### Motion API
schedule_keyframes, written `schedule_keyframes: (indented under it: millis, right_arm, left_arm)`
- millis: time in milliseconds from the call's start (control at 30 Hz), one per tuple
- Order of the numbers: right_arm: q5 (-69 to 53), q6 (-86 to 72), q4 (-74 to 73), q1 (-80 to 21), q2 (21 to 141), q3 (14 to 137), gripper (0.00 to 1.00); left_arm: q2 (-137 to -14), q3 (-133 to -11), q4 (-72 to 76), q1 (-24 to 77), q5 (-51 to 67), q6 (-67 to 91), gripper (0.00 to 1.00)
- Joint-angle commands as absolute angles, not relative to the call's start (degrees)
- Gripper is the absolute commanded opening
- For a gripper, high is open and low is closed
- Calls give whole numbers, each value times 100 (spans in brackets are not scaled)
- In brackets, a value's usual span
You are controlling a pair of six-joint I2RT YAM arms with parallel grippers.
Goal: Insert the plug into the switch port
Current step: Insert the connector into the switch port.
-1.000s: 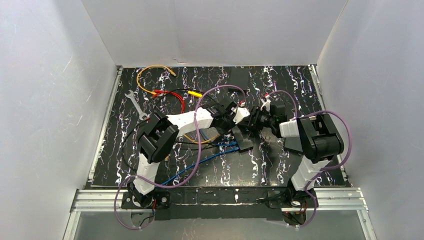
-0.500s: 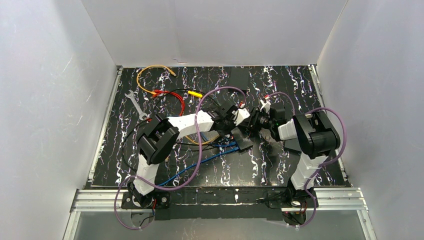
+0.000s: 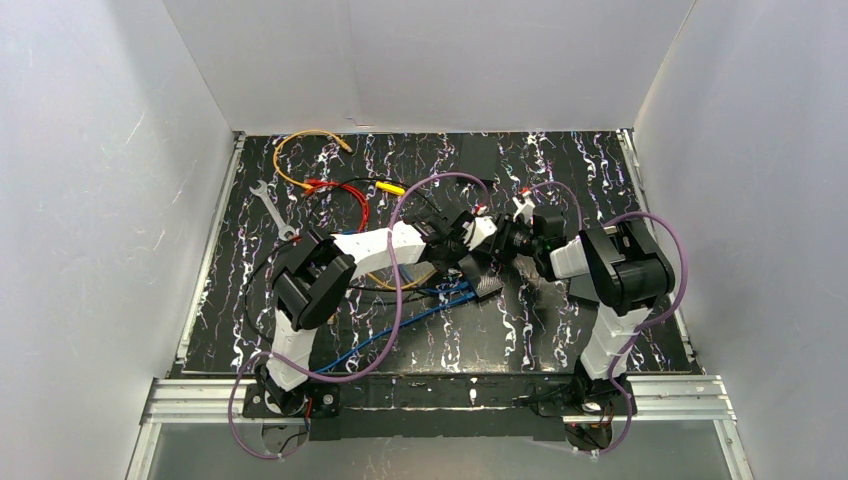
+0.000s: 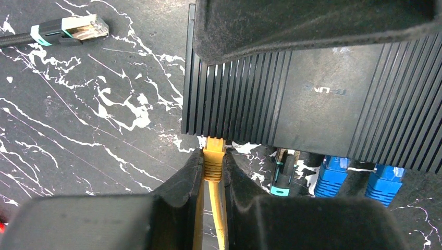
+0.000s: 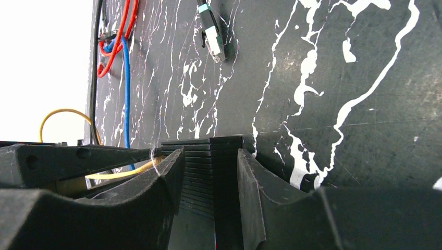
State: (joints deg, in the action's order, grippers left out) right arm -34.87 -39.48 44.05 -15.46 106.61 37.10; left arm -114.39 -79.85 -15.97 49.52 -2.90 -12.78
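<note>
Left gripper [image 4: 213,169] is pinched narrow on the yellow plug [image 4: 214,155], with the yellow cable running back between the fingers. The plug tip is right at the switch [image 4: 312,99] port face, at the left end of the port row, just under the ribbed top edge. Can't tell how deep it sits.

Right gripper [image 5: 211,153] is clamped on the switch's ribbed body, one finger on each side. In the top view the two grippers meet mid-table, with the switch between them and tilted.

Other ports on the same face:
- teal-collared plug [image 4: 280,179] just right of the yellow one
- two blue plugs [image 4: 333,174] further right

A loose plug [image 4: 78,28] with a clear tip and a teal collar lies on the marbled black table [image 4: 78,114], well apart from the switch. A wrench [image 3: 272,212] and a red cable [image 3: 355,200] lie on the far-left part of the table.
</note>
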Motion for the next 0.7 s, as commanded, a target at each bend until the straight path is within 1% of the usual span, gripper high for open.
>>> schedule_keyframes:
  millis: [0, 233, 433, 567, 633, 667]
  right_arm:
    - [-4472, -3969, 3577, -2100, 10903, 3639, 49]
    - [-3902, -3427, 2778, -1869, 10465, 3677, 51]
    - [-3195, -3104, 2222, -1499, 9861, 3590, 62]
    - [-2575, -2707, 1623, -1479, 9466, 3712, 76]
    - [-2314, -2583, 1412, -1477, 9298, 3741, 80]
    - [-2160, -2533, 1316, -1477, 9226, 3758, 83]
  left_arm:
    - [-11074, -8166, -48, 5045, -155, -1114, 0]
    - [-11126, -7823, 48, 5031, -248, -1133, 0]
    - [-11010, -7375, 294, 5019, -98, -1107, 0]
    - [-10819, -7095, 334, 5019, -59, -1081, 9]
    - [-10678, -6971, 335, 5012, -101, -1105, 15]
    - [-10621, -6884, 335, 5006, -117, -1116, 20]
